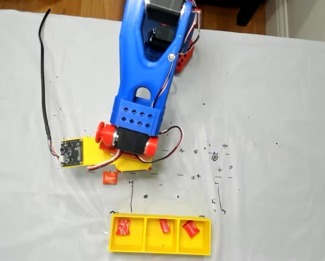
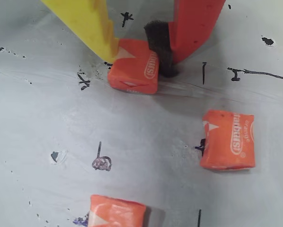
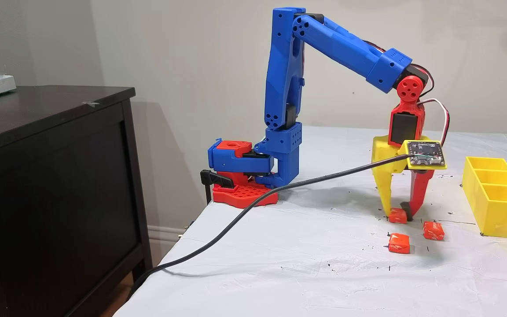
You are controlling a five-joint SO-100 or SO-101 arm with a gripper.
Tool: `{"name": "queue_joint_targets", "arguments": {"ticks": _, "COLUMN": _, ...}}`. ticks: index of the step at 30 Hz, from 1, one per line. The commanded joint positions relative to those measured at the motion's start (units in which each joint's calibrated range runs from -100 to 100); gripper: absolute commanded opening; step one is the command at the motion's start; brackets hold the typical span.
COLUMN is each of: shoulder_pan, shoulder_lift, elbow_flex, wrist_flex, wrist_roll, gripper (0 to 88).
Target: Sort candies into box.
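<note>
Down at the counter (image 3: 280, 264), under its white sheet speckled with black pen marks, we see the claw (image 3: 398, 215) planted right on the surface. Its yellow finger (image 2: 92, 26) and its red finger (image 2: 196, 23) straddle one orange candy (image 2: 133, 67). From the wrist view, the yellow tip touches the candy's upper left corner and the black pad (image 2: 160, 47) on the red finger presses its right side. So we call it narrowed down onto that sweet, both sides in contact, with the candy sitting flat on the sheet.

Two more candies lie loose close by. One (image 2: 227, 140) sits lower right in the wrist view, its white lettering facing us, and another (image 2: 117, 212) is cut by the bottom edge. In the side fixed view we pick them up as a pair just in front of the claw, one (image 3: 398, 243) nearer us and one (image 3: 433, 230) to its right.

Over at the yellow box (image 1: 160, 250), looking down from above, we count three compartments and one candy in each: left (image 1: 123, 227), middle (image 1: 164, 226), right (image 1: 191, 228). The box lies near the bottom edge of that view, apart from the claw. A black cable (image 3: 244, 211) runs across the counter up to the small circuit board (image 3: 426, 154) mounted on the claw.
</note>
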Motion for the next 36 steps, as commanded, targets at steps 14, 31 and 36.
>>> {"name": "queue_joint_targets", "arguments": {"ticks": 14, "shoulder_pan": -2.9, "shoulder_lift": -21.7, "elbow_flex": -4.0, "wrist_flex": 5.6, "wrist_roll": -2.8, "gripper": 0.2}}
{"name": "queue_joint_targets", "arguments": {"ticks": 31, "shoulder_pan": -17.4, "shoulder_lift": -28.6, "elbow_flex": -2.9, "wrist_flex": -13.4, "wrist_roll": -9.8, "gripper": 0.2}}
{"name": "queue_joint_targets", "arguments": {"ticks": 36, "shoulder_pan": -22.0, "shoulder_lift": -23.9, "elbow_flex": -4.0, "wrist_flex": -17.6, "wrist_roll": -10.5, "gripper": 0.2}}
